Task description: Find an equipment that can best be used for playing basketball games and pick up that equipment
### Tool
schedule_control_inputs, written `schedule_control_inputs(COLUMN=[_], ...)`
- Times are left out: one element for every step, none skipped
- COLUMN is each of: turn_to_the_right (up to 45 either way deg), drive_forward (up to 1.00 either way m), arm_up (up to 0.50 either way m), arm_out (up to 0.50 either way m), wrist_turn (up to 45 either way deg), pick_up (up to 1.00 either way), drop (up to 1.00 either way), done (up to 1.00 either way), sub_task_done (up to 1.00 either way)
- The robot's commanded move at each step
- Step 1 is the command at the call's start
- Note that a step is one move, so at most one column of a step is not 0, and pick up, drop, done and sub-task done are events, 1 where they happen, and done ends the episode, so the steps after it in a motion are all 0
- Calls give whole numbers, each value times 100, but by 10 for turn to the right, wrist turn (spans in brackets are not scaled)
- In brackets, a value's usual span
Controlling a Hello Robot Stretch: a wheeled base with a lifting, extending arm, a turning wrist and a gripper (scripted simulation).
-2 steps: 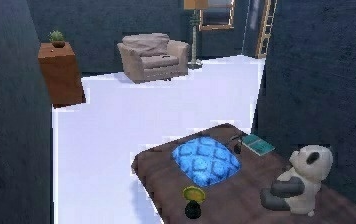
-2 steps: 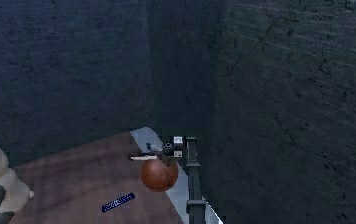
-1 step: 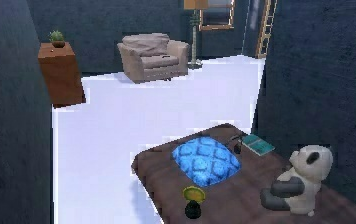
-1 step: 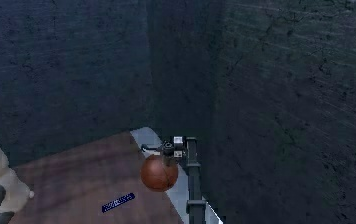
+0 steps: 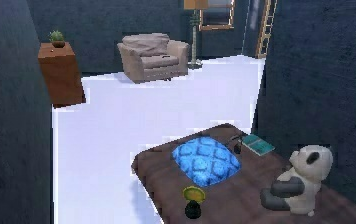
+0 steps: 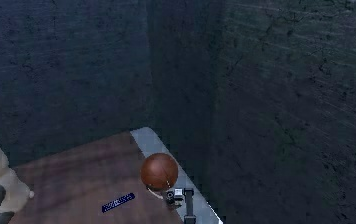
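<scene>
Where the forward view starts on the left, a wooden cabinet (image 5: pixel 62 78) with a potted plant (image 5: pixel 56 39) on top stands far across the pale floor. To its right are a beige armchair (image 5: pixel 152 55) and a floor lamp (image 5: pixel 194 30). Nearer, a brown bed (image 5: pixel 154 165) carries a blue pillow (image 5: pixel 206 160), a book (image 5: pixel 256 147) and, at the right, a toy panda (image 5: pixel 301 180). A small dark thing with a yellow top at the bed's near edge is too small to name.

In the arm side view the panda is cut off at the left edge. Right of it on the brown surface lies a thin dark blue thing (image 6: pixel 118 203), perhaps a remote. Next comes the basketball (image 6: pixel 159 171), round and orange-brown, near the bed's right rim and close to the dark wall. The gripper (image 6: pixel 172 194) shows just below and right of the ball, at the end of the arm (image 6: pixel 190 208). The ball hides the fingers' ends, so I cannot tell whether the gripper holds anything.

The ball is probably light and springy, with a grippy skin. Being round, it is likely to roll from a nudge. It looks best taken across its widest middle, with a finger on each side.
</scene>
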Motion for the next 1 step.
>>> schedule_control_inputs(turn_to_the_right=[0], drive_forward=[0], arm_up=[0], arm_out=[0], wrist_turn=[0], pick_up=[100], drop=[0], done=[0], sub_task_done=[0])
